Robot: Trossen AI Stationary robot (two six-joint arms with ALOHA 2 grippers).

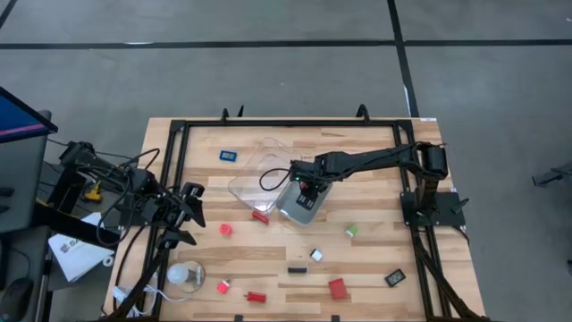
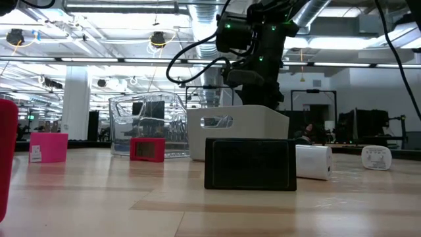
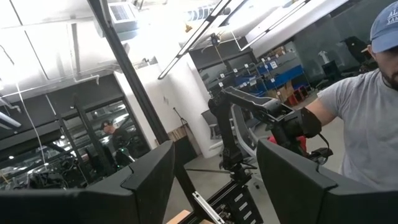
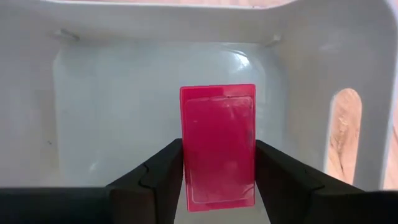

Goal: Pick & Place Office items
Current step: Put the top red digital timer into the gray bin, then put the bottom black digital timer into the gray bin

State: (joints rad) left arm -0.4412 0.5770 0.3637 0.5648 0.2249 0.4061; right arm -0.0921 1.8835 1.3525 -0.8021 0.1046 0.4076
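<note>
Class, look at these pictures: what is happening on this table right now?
The right claw holds a red block over the inside of a white bin near the table's middle. The left claw waits at the left edge, open and empty. Other small items, such as a red piece, lie scattered on the table.

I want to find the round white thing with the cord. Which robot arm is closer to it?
The left. The left gripper hangs high up, roughly over the round white thing at the table's left side; the right gripper is far off, over the white tray.
</note>
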